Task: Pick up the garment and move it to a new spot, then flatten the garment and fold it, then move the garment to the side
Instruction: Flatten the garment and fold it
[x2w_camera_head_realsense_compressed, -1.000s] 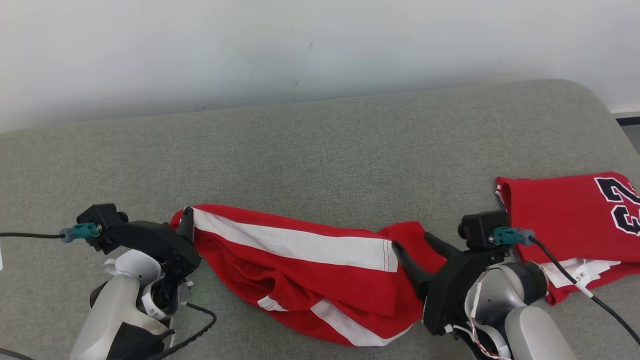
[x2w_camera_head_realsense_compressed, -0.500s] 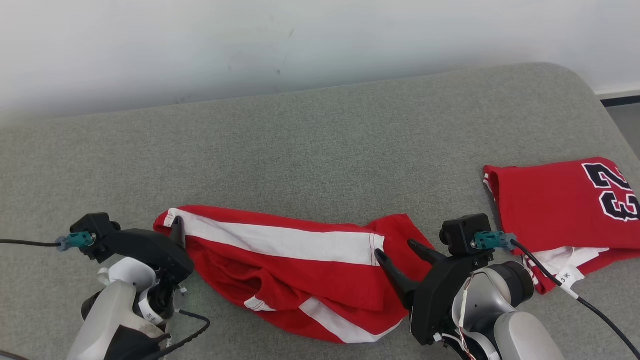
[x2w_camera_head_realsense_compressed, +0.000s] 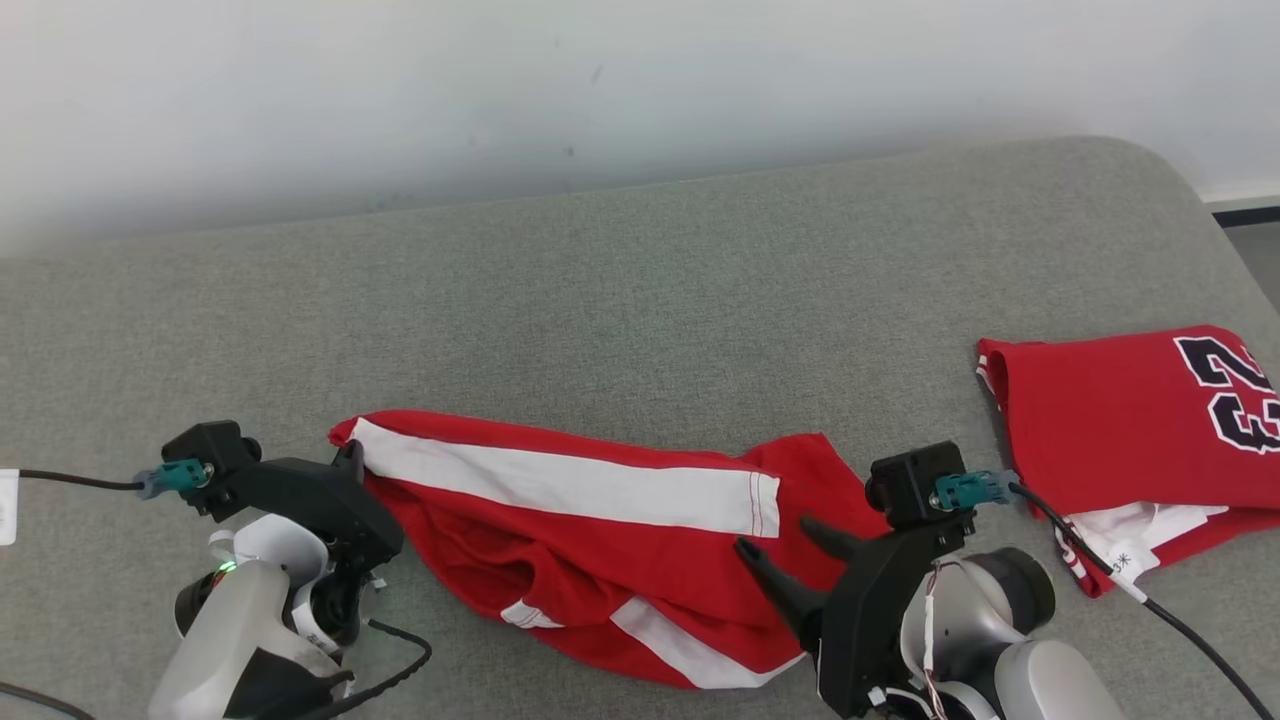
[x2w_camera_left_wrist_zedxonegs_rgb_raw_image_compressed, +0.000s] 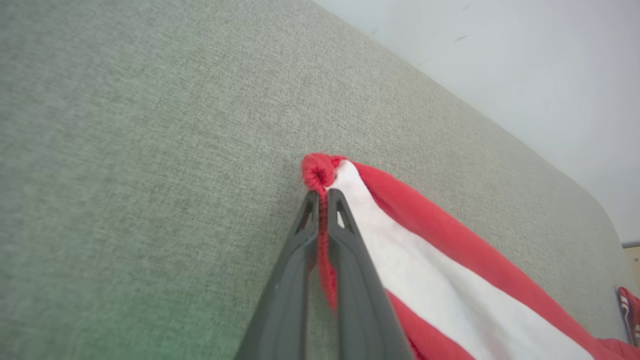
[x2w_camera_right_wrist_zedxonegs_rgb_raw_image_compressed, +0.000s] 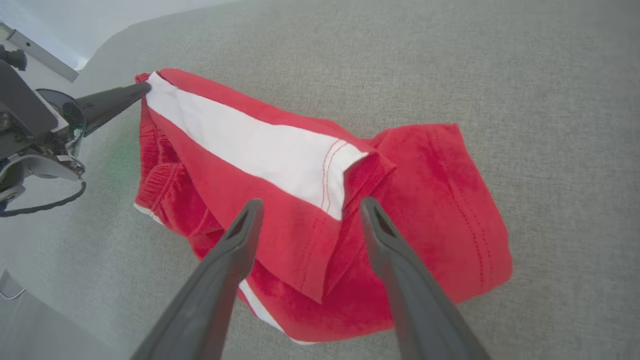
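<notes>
Crumpled red shorts (x2w_camera_head_realsense_compressed: 600, 560) lay near-centre on grey cushion (x2w_camera_head_realsense_compressed: 600, 300), left end effector (x2w_camera_head_realsense_compressed: 350, 460) clamped on their left corner, right end effector (x2w_camera_head_realsense_compressed: 777, 536) apart over right end; lifting, flattening, folding not yet done.

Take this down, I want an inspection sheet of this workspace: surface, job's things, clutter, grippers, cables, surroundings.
Surface: grey fabric-covered top, rounded at the far right corner.
Job's things: red garment with white stripes, crumpled, not yet flattened.
Clutter: folded red jersey with a number, at the right.
Grippers: left gripper shut on the garment's left corner; right gripper open over its right end.
Cables: black cable off the left wrist camera; second cable off the right, running past the jersey.
Surroundings: pale wall behind.
</notes>
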